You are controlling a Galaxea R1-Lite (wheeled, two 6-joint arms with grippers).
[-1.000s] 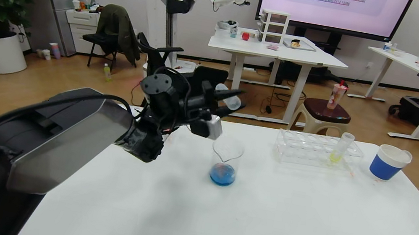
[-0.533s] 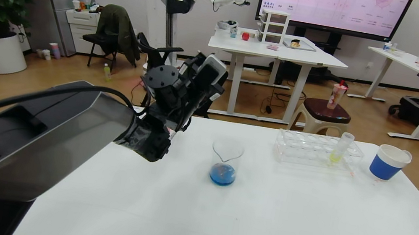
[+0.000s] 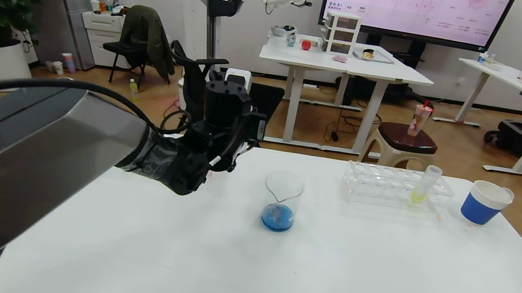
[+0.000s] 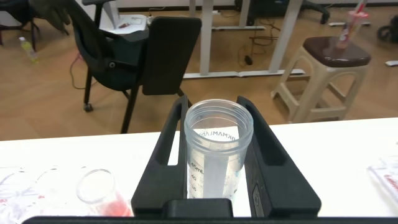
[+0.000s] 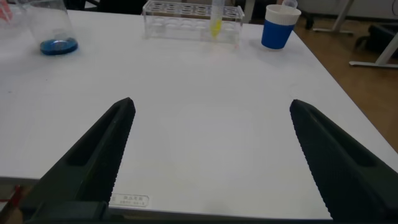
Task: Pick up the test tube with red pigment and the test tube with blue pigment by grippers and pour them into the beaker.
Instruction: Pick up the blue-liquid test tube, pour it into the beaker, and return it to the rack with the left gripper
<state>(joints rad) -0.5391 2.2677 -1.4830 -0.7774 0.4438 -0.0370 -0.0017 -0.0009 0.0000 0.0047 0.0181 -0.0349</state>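
My left gripper is shut on the test tube with blue pigment, a clear tube held upright; no liquid shows in it. In the head view the left gripper's wrist is over the table's far left edge and hides the fingers. The beaker stands mid-table with blue liquid in its bottom, right of that gripper; it also shows in the right wrist view. A clear tube with red liquid stands below the left gripper. My right gripper is open and empty over the table's near edge.
A clear tube rack holding a tube with yellow liquid stands at the far right, with a blue-banded white cup beside it. A black chair stands just behind the table's far edge.
The left gripper held the tube tipped over the beaker; it has swung back to the left and turned the tube upright. The beaker has not moved.
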